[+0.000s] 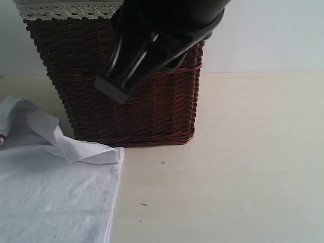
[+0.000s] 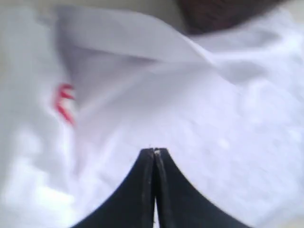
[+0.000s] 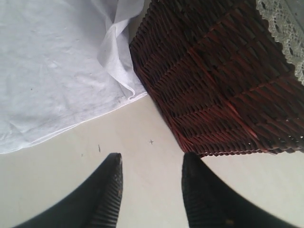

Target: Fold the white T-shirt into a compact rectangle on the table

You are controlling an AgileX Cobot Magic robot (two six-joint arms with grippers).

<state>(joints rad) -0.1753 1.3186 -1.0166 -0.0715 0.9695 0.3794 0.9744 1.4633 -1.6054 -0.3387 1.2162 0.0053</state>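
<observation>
My left gripper (image 2: 155, 151): clenched, over white T-shirt (image 2: 213, 118) | my right gripper (image 3: 152, 159): released, above worktop (image 3: 266, 185), beside wicker basket (image 3: 213, 71)

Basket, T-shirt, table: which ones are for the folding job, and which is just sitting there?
For the job: white T-shirt, table, left end effector (shut), right end effector (open).
Just sitting there: brown wicker basket, its lace liner.

Left gripper (image 2: 155, 151) pinched closed; right gripper (image 3: 152, 159) spread
</observation>
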